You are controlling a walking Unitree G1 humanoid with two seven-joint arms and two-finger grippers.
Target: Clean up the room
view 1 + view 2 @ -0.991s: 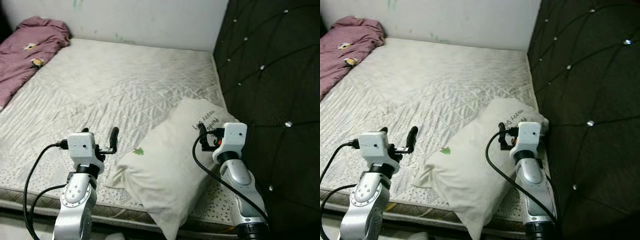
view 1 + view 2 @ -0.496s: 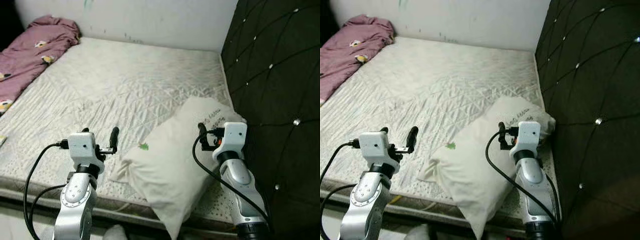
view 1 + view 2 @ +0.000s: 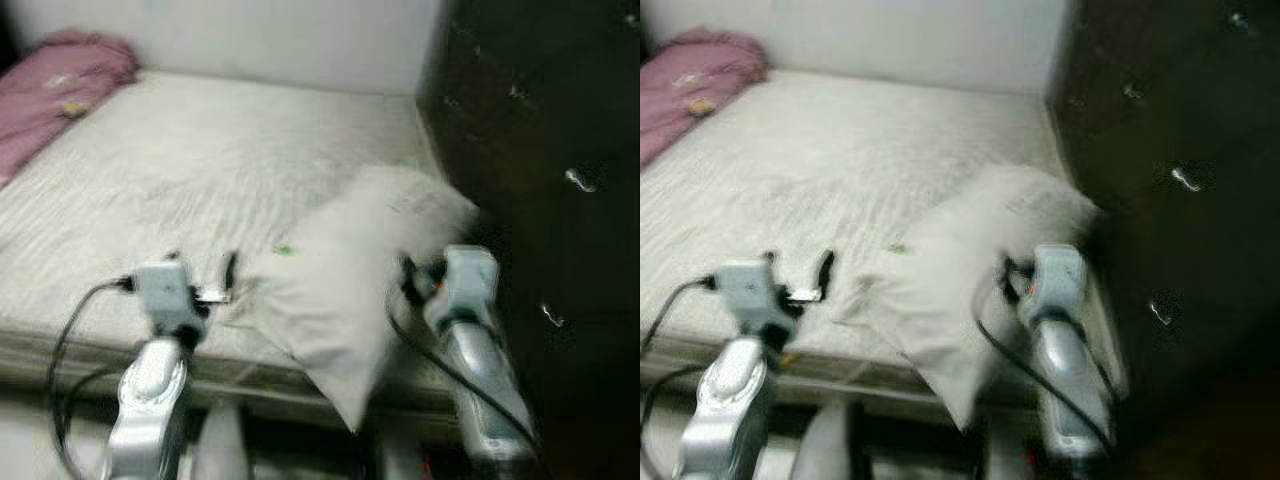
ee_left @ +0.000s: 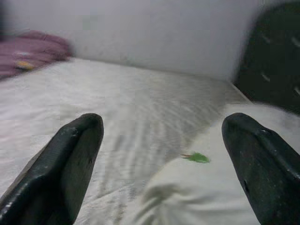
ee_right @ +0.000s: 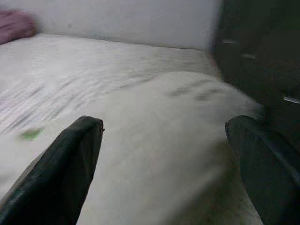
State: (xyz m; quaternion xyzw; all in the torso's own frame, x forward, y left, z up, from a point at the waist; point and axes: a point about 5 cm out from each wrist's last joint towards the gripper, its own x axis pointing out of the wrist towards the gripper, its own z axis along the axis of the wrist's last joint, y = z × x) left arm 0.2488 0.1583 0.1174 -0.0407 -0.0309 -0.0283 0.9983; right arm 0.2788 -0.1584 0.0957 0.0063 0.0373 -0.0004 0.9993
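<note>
Both head views are blurred. In front of me is a bed [image 3: 200,170] with a pale quilted mattress. A white wall [image 3: 260,40] runs along its far side, and a dark tufted headboard [image 3: 540,150] stands on my right.

A white pillow [image 3: 350,270] lies on the mattress near the headboard. It lies diagonally: one end is just beside the headboard, and the other corner hangs over the near edge of the bed. A small green mark [image 4: 197,158] is visible on the pillow's surface. Dark lettering near the pillow's headboard end is too blurred to read.

A purple blanket [image 3: 55,95] is bunched at the far left corner of the bed, against the wall and well apart from the pillow.

My left gripper [image 4: 168,154] is held above the near edge of the mattress, just beside the pillow's near left corner. Its fingers [image 4: 70,159] are spread wide apart and hold nothing. In the left wrist view, the mattress and the pillow edge lie between them.

My right gripper [image 5: 164,159] is held above the pillow's right side, close to the headboard. Its fingers [image 5: 65,168] are also spread wide apart and hold nothing. In the right wrist view, the pillow's surface lies between them. I cannot tell whether either gripper is touching the pillow.
</note>
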